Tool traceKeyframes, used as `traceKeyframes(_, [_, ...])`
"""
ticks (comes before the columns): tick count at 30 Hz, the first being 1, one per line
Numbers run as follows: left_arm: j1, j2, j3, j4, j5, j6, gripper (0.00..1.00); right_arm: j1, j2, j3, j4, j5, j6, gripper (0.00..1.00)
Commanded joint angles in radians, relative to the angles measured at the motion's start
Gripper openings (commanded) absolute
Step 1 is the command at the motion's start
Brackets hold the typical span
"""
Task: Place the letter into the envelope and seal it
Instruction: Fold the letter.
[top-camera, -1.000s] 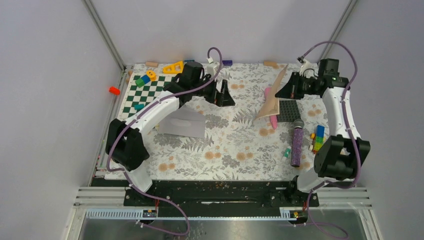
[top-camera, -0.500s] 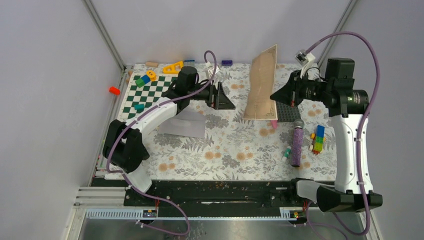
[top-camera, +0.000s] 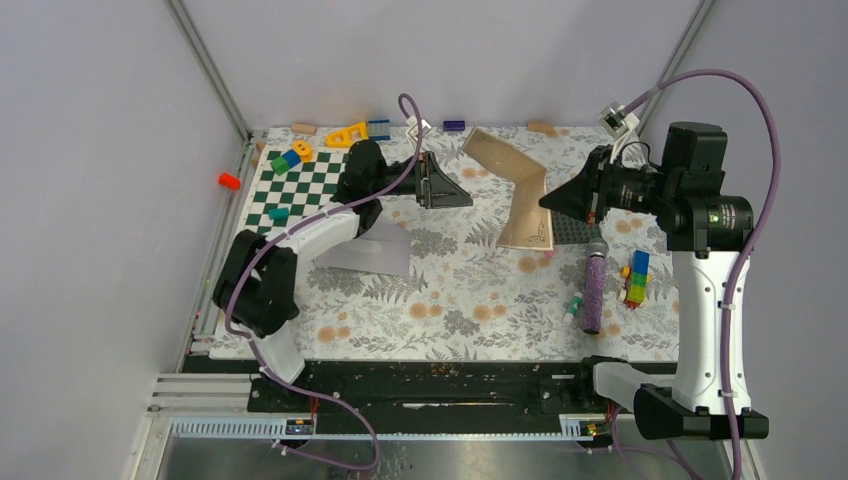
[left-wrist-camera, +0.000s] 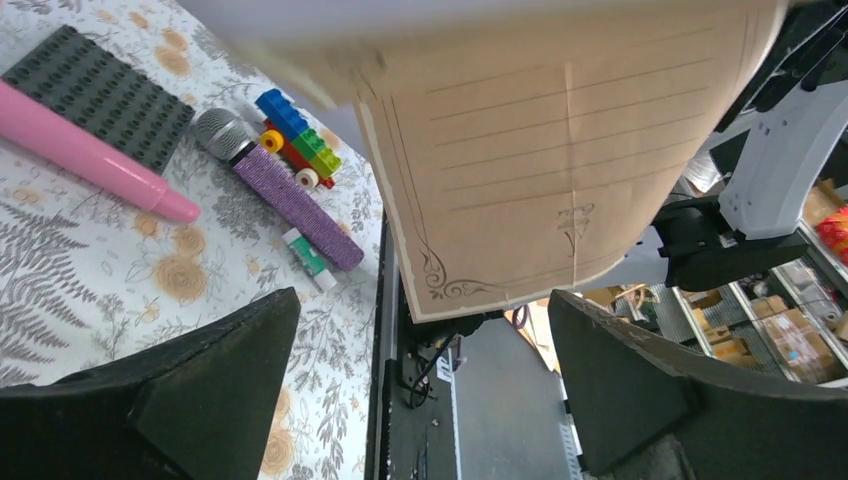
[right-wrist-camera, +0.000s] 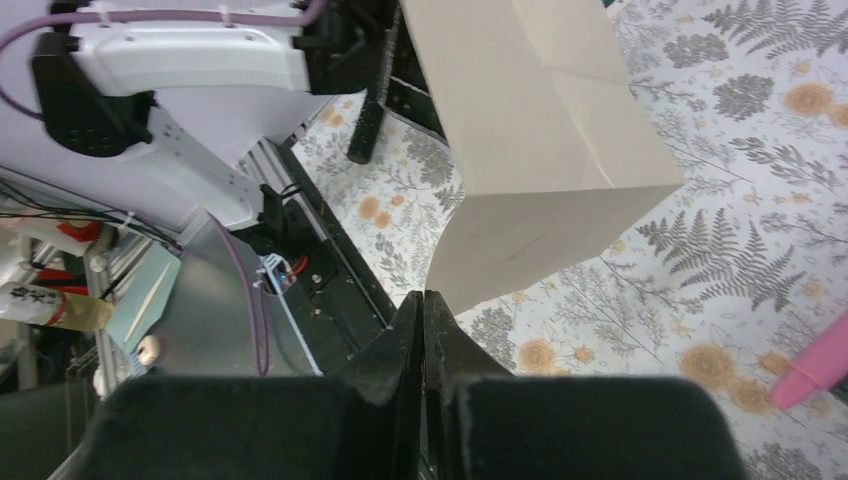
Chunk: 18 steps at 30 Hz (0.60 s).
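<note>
Floral cloth (top-camera: 460, 300) covers the table, and the envelope (top-camera: 372, 250) lies flat on it, partly under the left arm and well apart from the letter (top-camera: 528, 210). We see the right gripper (top-camera: 548, 200) pinched tight on one edge of the letter, which hangs in the air, bent sharply midway. The left gripper (top-camera: 450, 183) stands wide apart near the free end, holding nothing. We judge that so thin a pinch may let the sheet slip, or the bend may crease and catch at the envelope's mouth.

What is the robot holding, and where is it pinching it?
The right pincer is shut on the tan lined paper letter, pinching one side edge. The left pincer is open and holds nothing.
</note>
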Motion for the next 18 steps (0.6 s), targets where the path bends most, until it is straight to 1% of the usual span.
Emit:
traceKeyframes(1, [-0.031,0.084,0.06,0.312,0.043,-0.18,0.99,0.006,-0.019,-0.021,0.07,-0.105,0.08,0.0])
traceKeyframes(6, [-0.066,0.163,0.156,0.399,0.06,-0.27,0.99,0.006,-0.022,-0.078,0.124,-0.168,0.144,0.0])
traceKeyframes(9, [-0.062,0.187,0.16,0.512,0.067,-0.323,0.99,0.006,-0.021,-0.098,0.147,-0.204,0.171,0.0])
traceKeyframes(12, [-0.046,0.186,0.153,0.589,0.076,-0.354,0.99,0.005,-0.025,-0.122,0.186,-0.233,0.211,0.0])
traceKeyframes(18, [-0.026,0.149,0.152,0.621,0.113,-0.35,0.99,0.005,-0.036,-0.191,0.295,-0.227,0.304,0.0])
